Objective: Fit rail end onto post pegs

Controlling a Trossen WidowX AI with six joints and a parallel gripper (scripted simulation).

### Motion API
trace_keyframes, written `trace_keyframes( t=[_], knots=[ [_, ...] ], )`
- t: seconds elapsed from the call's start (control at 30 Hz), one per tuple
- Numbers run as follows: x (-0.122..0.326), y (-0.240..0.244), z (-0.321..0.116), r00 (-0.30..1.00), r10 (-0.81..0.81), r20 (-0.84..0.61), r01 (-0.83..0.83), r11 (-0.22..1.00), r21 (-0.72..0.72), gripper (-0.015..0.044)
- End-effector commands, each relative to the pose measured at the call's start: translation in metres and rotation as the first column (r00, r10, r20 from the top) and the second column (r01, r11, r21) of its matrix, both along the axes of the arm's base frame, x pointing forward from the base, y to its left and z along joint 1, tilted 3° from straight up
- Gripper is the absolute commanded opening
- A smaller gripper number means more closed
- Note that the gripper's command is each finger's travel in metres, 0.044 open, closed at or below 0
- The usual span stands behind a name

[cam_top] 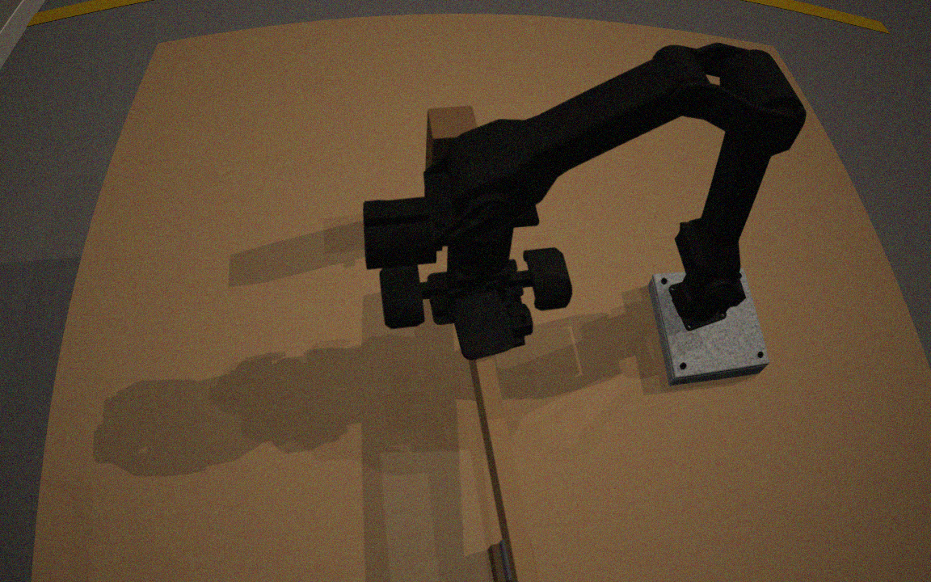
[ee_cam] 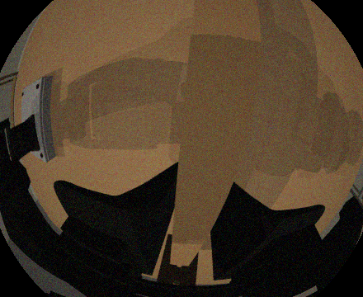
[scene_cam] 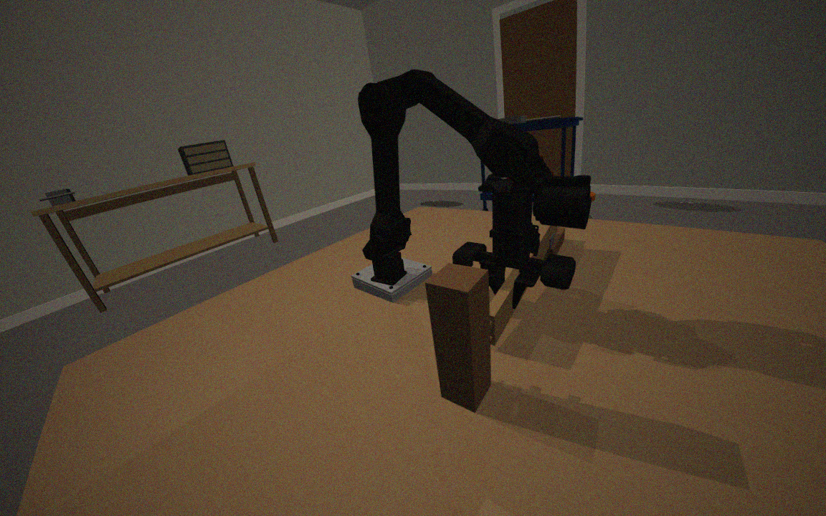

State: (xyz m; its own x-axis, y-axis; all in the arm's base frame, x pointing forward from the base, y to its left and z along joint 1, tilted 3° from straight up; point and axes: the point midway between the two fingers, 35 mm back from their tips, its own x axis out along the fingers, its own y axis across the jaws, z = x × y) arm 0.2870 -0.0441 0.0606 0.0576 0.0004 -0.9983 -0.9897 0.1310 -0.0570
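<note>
The long rail [cam_top: 488,449] [scene_cam: 503,314] [ee_cam: 191,214] runs away from the wooden post [cam_top: 451,123] [scene_cam: 461,333]. My gripper [scene_cam: 507,296] is shut on the rail near its post end, with a finger on each side. The rail's near end appears raised off the table, its shadow lying apart from it. That end is just behind the post in the exterior view; any gap is hard to judge. The pegs are hidden. The far end lies at the bracket [cam_top: 502,561] [scene_cam: 553,241], whose fit is too small to tell.
The arm's grey base plate [cam_top: 718,343] [scene_cam: 393,292] [ee_cam: 46,120] stands to one side of the rail. The arm covers part of the post in the top view. A side bench [scene_cam: 146,189] stands beyond the table [cam_top: 273,130].
</note>
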Motion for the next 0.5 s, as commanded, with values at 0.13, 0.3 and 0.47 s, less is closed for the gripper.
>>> trace_keyframes(
  t=[0.13, 0.3, 0.47],
  knots=[
    [0.0062, -0.0002, 0.0116, 1.000, 0.005, 0.027, -0.005, 1.000, 0.001, 0.0000],
    [0.0065, -0.0003, 0.0142, 1.000, 0.005, 0.027, -0.005, 1.000, 0.001, 0.0000],
    [0.0067, -0.0003, 0.0167, 1.000, 0.005, 0.027, -0.005, 1.000, 0.001, 0.0000]
  ],
)
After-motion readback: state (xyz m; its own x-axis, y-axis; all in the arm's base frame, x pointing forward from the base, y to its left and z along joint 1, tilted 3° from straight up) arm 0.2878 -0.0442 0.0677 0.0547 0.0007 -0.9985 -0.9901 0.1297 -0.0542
